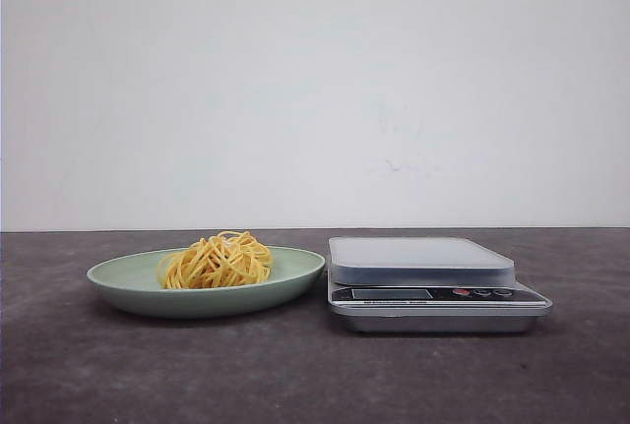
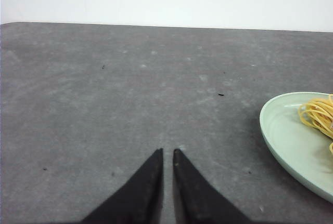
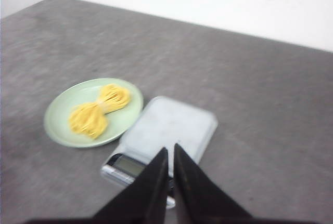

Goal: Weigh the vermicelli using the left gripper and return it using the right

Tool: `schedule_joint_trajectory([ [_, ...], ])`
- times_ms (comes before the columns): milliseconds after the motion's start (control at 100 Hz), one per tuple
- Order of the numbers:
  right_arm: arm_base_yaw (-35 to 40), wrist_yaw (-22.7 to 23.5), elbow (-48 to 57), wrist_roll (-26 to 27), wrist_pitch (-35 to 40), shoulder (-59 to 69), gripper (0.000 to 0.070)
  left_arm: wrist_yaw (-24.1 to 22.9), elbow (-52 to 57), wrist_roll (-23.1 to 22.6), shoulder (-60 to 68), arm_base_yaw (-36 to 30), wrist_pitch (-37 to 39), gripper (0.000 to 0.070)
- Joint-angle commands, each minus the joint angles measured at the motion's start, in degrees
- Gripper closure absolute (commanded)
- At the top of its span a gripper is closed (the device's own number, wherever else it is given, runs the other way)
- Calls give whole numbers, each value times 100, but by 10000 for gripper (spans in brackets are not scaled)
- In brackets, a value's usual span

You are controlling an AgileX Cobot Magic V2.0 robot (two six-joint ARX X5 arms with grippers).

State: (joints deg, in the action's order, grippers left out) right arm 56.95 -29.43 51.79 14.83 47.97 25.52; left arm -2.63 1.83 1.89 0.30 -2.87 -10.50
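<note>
Vermicelli (image 1: 217, 261): a coiled yellow bundle lying in the pale green plate (image 1: 118, 281), which sits just beside the scale (image 1: 433, 286) on the dark table (image 1: 295, 375). Left gripper (image 2: 167, 154): fingers drawn nearly together with only a thin slit between them, holding nothing, low over bare table; the plate lies off to one side of its fingertips and ahead, so the bundle is not yet under it. Right gripper (image 3: 170, 151): fingers likewise almost closed and empty, raised well above the scale, with the plate beyond its tips and to one side. Judged risks: the left gripper must open before descending, or its closed tips would push the bundle across the plate; a pinch on loose outer strands instead of the waist could let the coil unravel or drop short of the platform; contact with the plate rim could slide the plate against the scale. The right wrist view alone shows the bundle's pinched waist (image 3: 105, 107) and its two lobes from above; the front view alone shows the scale's buttons clearly; the left wrist view shows only the plate's edge and a few strands.
</note>
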Motion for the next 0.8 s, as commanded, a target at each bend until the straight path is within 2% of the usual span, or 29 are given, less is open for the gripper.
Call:
schedule_joint_trajectory([
  [0,31,-289,48,-74,-81,13,690,31,-105,-33,-7,-4,-26,700],
  [70,-299,-627,20,-72,-103,-37,690,31,-105,-33,-7,-2,-26,700],
  [130,-800,-579,-22,-70,-118,-81,690,31,-105,-33,-7,-4,-26,700],
  [310,-2889,295,-474,-264,-415,-302,690,28,-103,-33,-7,-4,-28,700],
  [470,-4505,1023,-1506,-723,-1556,-940,690,26,-103,-33,-7,-2,-28,700],
  [670,-5713,1641,-3053,-903,-2804,-1856,690,26,-103,-33,-7,-2,-28,700],
  [790,-6024,1862,-3781,-1043,-3014,-2258,690,26,-103,-33,-7,-2,-26,700],
])
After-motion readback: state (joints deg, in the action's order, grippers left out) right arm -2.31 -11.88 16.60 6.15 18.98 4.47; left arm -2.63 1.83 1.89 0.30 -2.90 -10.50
